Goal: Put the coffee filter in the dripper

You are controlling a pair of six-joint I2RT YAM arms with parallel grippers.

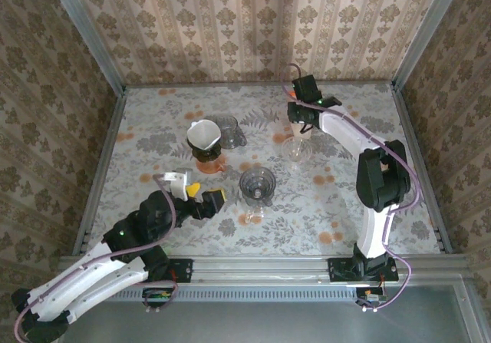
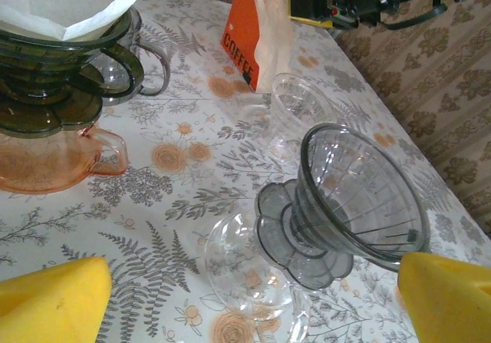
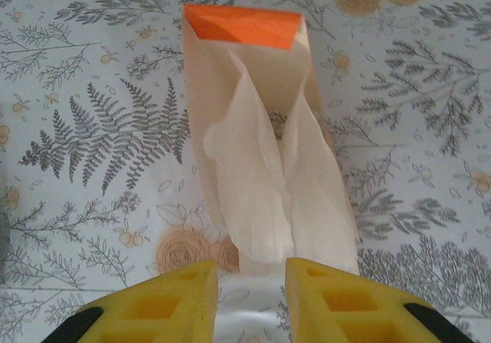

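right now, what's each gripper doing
left gripper: open, holding nothing
right gripper: jaws narrow just short of the coffee filter, holding nothing

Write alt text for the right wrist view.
A white paper coffee filter sticks out of an open orange filter packet on a fern-patterned tablecloth. The right gripper has its yellow fingertips just short of the filter's near end, narrowly apart; nothing is held between them.

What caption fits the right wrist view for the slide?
Right gripper approaching a white coffee filter protruding from the orange-topped filter pack.
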